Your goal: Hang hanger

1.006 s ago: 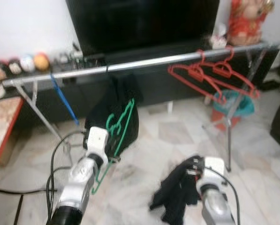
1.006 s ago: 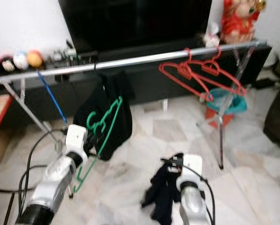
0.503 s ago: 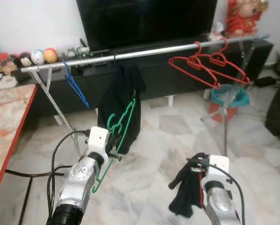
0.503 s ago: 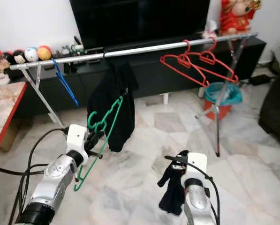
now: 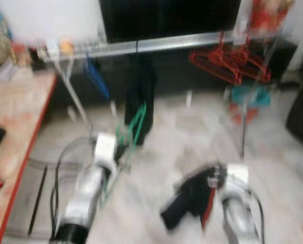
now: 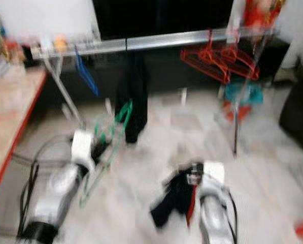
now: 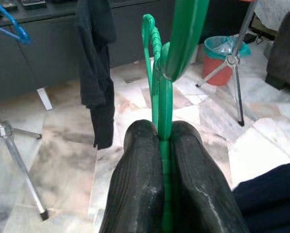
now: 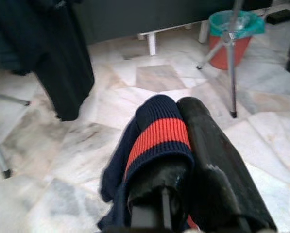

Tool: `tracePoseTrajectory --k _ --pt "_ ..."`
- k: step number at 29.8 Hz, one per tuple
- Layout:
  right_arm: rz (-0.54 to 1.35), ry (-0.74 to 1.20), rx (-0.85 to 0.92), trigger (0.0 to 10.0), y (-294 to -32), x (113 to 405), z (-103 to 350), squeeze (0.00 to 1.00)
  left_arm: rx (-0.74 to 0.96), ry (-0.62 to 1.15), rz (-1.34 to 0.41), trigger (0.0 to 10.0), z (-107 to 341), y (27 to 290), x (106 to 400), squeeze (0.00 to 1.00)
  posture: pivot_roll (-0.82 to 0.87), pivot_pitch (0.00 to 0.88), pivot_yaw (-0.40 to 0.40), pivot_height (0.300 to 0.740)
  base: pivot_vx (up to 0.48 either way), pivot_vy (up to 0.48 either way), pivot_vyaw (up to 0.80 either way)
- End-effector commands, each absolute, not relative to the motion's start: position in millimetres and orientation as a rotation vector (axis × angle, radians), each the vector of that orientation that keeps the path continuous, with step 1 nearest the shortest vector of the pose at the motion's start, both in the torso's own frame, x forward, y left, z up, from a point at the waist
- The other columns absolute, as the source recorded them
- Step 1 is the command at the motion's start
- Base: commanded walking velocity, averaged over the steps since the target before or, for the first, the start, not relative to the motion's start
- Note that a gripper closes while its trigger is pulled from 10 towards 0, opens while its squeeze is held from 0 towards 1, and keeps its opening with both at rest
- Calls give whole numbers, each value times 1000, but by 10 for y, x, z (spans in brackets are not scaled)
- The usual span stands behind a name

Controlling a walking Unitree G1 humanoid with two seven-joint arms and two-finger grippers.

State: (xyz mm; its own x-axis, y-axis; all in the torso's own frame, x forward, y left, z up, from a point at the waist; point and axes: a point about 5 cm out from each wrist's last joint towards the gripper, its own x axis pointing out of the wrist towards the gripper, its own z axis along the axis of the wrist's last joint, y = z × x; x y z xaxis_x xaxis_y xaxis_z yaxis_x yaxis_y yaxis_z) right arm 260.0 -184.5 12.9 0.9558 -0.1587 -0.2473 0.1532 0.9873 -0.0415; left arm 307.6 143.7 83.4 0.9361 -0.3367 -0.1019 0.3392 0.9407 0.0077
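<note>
A green plastic hanger point(image 7: 162, 92) is pinched between the fingers of my left gripper point(image 7: 162, 128), which is shut on it; its hook point(image 7: 149, 29) points up towards the clothes rail. In the blurred head view the hanger point(image 5: 133, 127) stands below the silver rail point(image 5: 166, 42), just in front of a black garment point(image 5: 141, 94) hanging there. My right gripper point(image 8: 176, 104) is shut on a dark navy garment with a red stripe point(image 8: 157, 136), which hangs low at the right point(image 5: 189, 198).
Red hangers point(image 5: 225, 63) hang at the rail's right end and a blue hanger point(image 5: 98, 76) at its left. A teal and orange bin point(image 7: 225, 46) stands by the rail's right leg. A reddish table point(image 5: 14, 122) lies to the left. A dark TV cabinet runs behind the rail.
The whole head view has shifted and blurred, so the camera moved. Both grippers keep their holds; the navy garment hangs out more to the left of the right gripper.
</note>
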Motion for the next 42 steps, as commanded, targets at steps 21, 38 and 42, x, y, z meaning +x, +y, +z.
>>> tracePoseTrajectory --k 21,38,42 --pt "-155 212 -26 10000 -1876 2661 224 0 18 94 -349 10000 852 1415 3070 0 0 11 45 740 -257 0 0" --pt "-150 205 -30 10000 -1877 2675 241 0 19 96 -356 10000 844 1403 3058 0 -2 0 44 740 -257 0 0" --pt "-149 202 -31 10000 -1879 2682 252 0 17 96 -356 10000 843 1395 3057 0 -1 0 41 740 -256 0 0"
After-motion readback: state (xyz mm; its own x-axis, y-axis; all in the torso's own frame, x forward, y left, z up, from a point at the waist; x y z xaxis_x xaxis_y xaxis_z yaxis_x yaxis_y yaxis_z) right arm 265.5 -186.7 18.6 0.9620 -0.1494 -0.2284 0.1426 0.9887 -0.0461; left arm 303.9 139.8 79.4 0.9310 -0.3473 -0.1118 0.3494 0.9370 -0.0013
